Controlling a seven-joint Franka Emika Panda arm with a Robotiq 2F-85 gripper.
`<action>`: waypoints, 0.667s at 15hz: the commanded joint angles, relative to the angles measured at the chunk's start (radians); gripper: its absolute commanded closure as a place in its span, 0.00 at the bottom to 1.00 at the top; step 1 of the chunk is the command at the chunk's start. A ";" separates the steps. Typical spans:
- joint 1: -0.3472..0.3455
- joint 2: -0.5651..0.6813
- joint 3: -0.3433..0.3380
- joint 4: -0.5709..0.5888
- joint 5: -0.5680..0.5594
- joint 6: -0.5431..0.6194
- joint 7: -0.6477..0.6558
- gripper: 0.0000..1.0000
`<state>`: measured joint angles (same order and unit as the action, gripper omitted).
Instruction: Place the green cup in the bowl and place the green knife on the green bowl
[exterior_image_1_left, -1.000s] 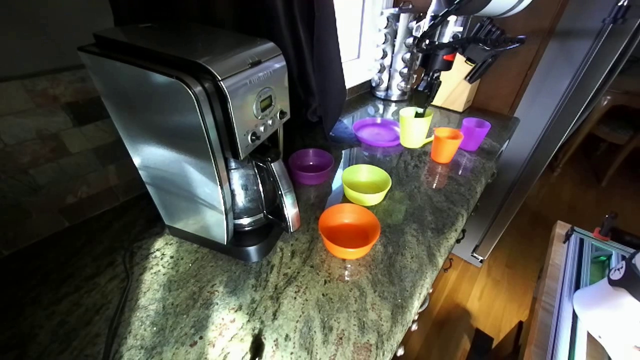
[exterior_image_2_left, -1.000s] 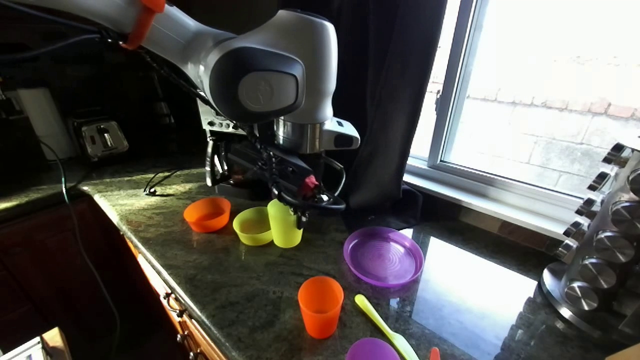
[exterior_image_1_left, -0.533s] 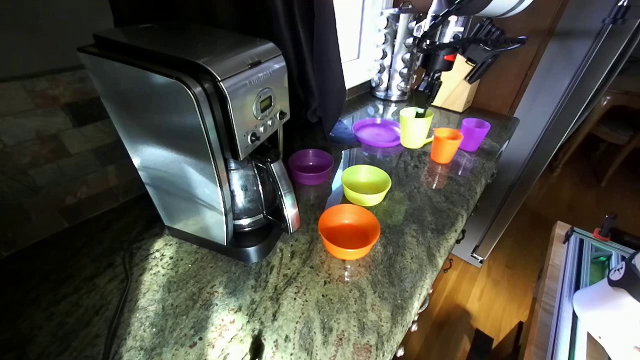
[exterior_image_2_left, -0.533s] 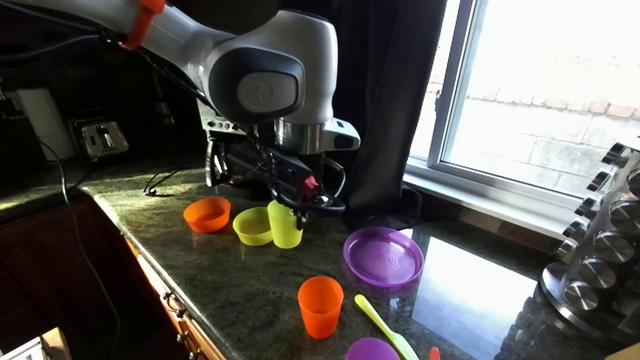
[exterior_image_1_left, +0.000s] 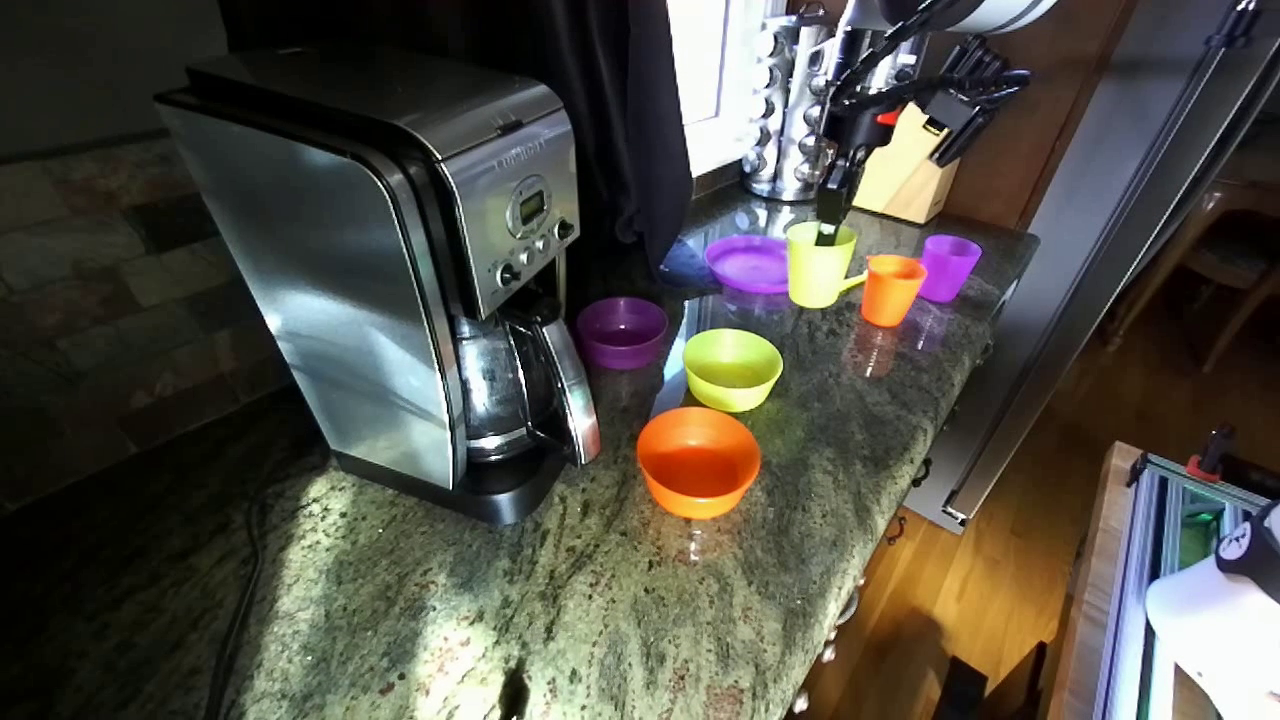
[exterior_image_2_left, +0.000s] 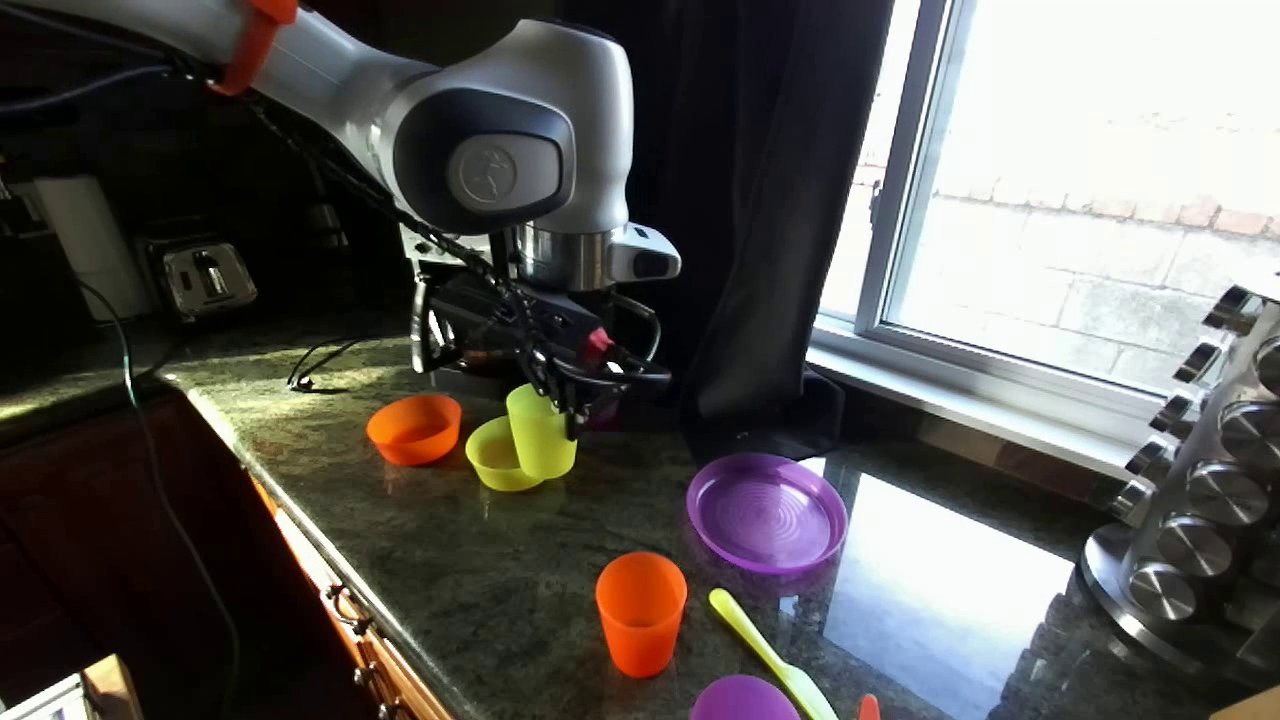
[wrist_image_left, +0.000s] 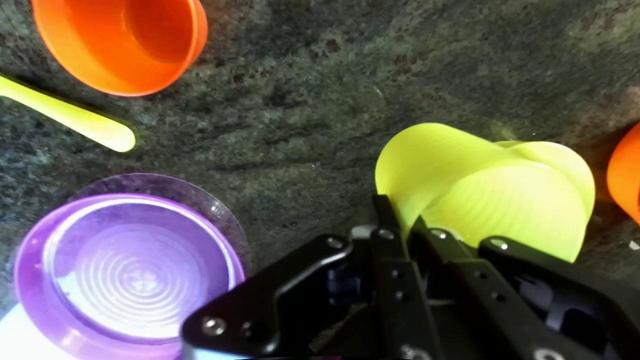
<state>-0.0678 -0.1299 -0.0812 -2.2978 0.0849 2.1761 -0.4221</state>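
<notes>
Two black fingers (wrist_image_left: 390, 250) pinching the green cup (exterior_image_2_left: 543, 435), green bowl (exterior_image_1_left: 733, 388) nearby, green knife (exterior_image_2_left: 755, 638) on countertop (exterior_image_2_left: 540, 580)

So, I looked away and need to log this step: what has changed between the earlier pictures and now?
The tool, pinching the green cup by its wall, has carried it leftward and up in an exterior view, toward the green bowl. Nothing appears newly gripped or let go. The green bowl, green knife, orange cup and purple plate stayed put.
</notes>
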 joint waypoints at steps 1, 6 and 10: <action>0.043 -0.041 0.027 -0.061 -0.032 0.050 -0.041 0.99; 0.095 -0.010 0.067 -0.062 -0.061 0.143 -0.086 0.99; 0.122 0.027 0.081 -0.042 -0.050 0.158 -0.131 0.99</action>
<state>0.0389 -0.1218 -0.0040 -2.3353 0.0448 2.3026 -0.5141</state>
